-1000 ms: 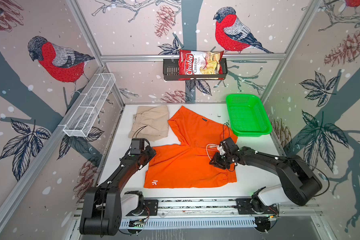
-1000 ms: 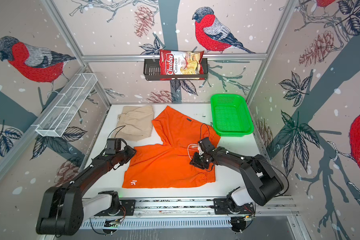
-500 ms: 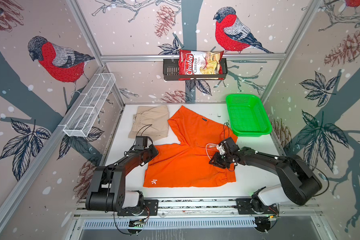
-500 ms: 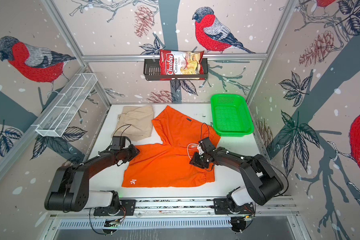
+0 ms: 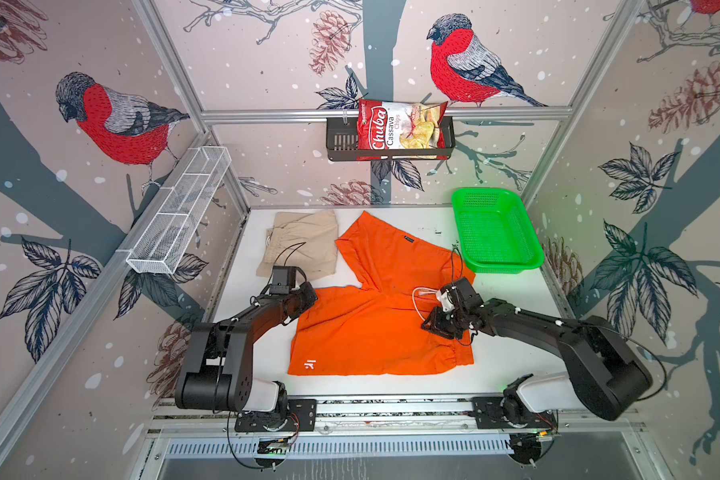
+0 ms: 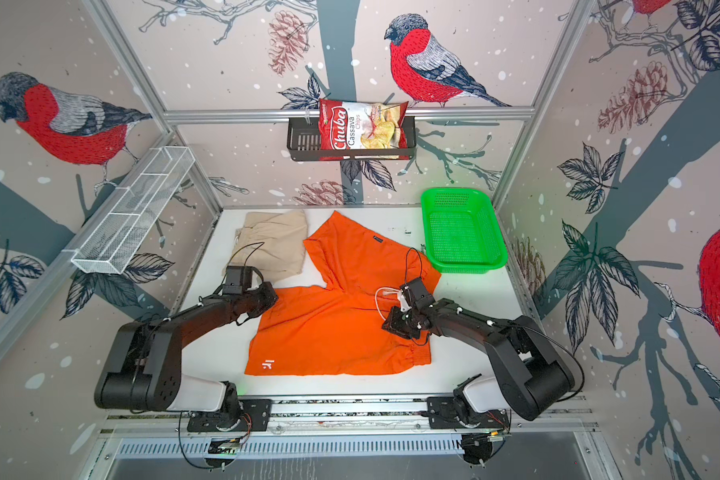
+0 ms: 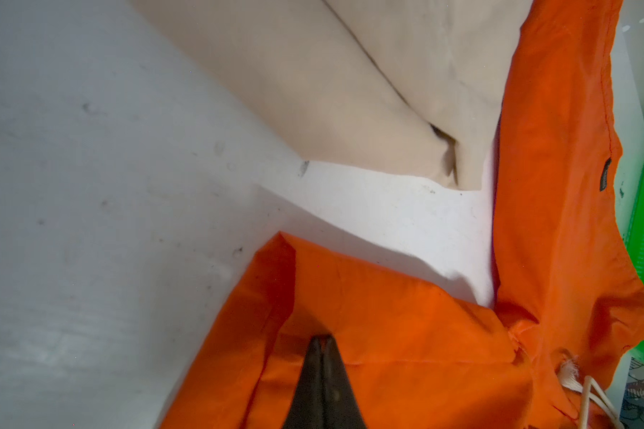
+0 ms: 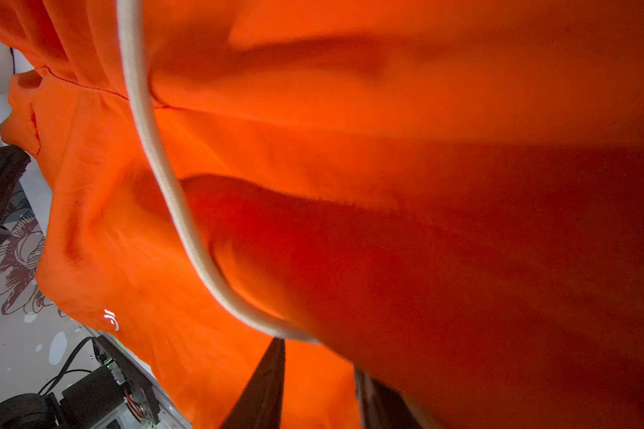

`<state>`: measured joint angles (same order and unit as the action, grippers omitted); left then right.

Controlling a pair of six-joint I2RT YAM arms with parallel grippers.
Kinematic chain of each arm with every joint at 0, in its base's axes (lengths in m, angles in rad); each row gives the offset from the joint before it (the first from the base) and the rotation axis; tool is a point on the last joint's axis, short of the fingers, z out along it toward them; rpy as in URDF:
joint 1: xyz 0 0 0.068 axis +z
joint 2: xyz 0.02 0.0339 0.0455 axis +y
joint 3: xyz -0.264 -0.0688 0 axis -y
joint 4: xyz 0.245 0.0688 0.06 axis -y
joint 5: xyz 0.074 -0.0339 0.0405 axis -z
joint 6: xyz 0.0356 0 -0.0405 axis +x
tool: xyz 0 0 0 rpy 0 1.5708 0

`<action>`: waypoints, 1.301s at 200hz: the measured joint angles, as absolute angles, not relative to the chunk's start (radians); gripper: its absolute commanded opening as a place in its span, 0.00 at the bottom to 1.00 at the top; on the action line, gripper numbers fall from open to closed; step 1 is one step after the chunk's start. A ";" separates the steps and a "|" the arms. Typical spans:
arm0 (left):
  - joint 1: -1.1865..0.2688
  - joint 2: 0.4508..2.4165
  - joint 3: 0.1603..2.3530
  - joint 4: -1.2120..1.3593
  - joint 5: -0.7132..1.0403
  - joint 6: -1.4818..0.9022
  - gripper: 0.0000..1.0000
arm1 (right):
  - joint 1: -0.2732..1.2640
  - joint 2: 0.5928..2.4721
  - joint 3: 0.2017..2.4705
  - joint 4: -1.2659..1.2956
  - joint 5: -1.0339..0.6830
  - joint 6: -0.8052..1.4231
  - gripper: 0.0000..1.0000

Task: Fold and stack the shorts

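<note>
- left tool closed, tips pinching a leg hem of the orange shorts
- right tool at the waistband, fingers apart, cloth and drawstring draped across them; can't tell if it grips
- orange shorts spread flat mid-worktop
- beige shorts folded at back left, just beside the orange pair

- Orange shorts are shown in bright orange, marked with a small white logo, a dark tag and a cream drawstring.
- Beige shorts are seen plain.
- The basket is rendered vivid green, the worktop white.
- Pale walls are printed with red-breasted birds.
</note>
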<state>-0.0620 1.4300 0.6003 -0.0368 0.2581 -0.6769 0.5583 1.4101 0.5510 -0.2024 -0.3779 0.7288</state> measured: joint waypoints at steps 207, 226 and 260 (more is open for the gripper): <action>-0.069 1.272 0.414 0.067 0.498 -0.559 0.41 | 0.555 1.237 0.618 -0.354 -0.201 0.689 0.42; -0.069 1.272 0.404 0.070 0.505 -0.550 0.43 | 0.562 1.268 0.598 -0.309 -0.226 0.706 0.42; -0.072 1.289 0.392 0.078 0.516 -0.549 0.43 | 0.564 1.323 0.577 -0.253 -0.249 0.707 0.42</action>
<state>-0.0715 1.2888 0.3916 0.0784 0.5163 -0.5491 0.5644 1.3231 0.5774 -0.2535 -0.2489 0.7071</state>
